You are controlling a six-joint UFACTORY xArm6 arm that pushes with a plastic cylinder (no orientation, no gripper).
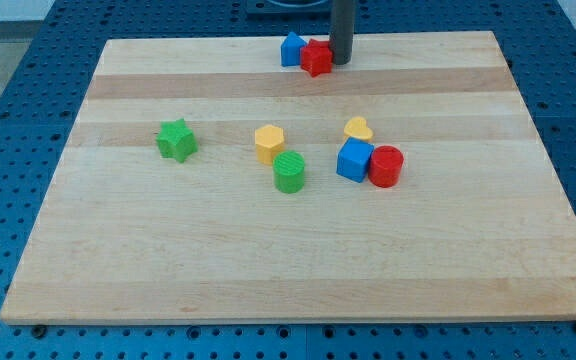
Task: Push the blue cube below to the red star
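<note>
The blue cube (354, 160) lies right of the board's middle, touching a red cylinder (386, 166) on its right and just below a yellow heart (358, 129). The red star (316, 58) lies near the view's top edge of the board, touching a blue block (291, 49) on its left. My tip (341, 61) stands at the red star's right side, touching or nearly touching it, far above the blue cube.
A green star (177, 139) lies at the left. A yellow hexagon block (269, 143) and a green cylinder (289, 172) sit near the middle. The wooden board (298, 270) rests on a blue perforated table.
</note>
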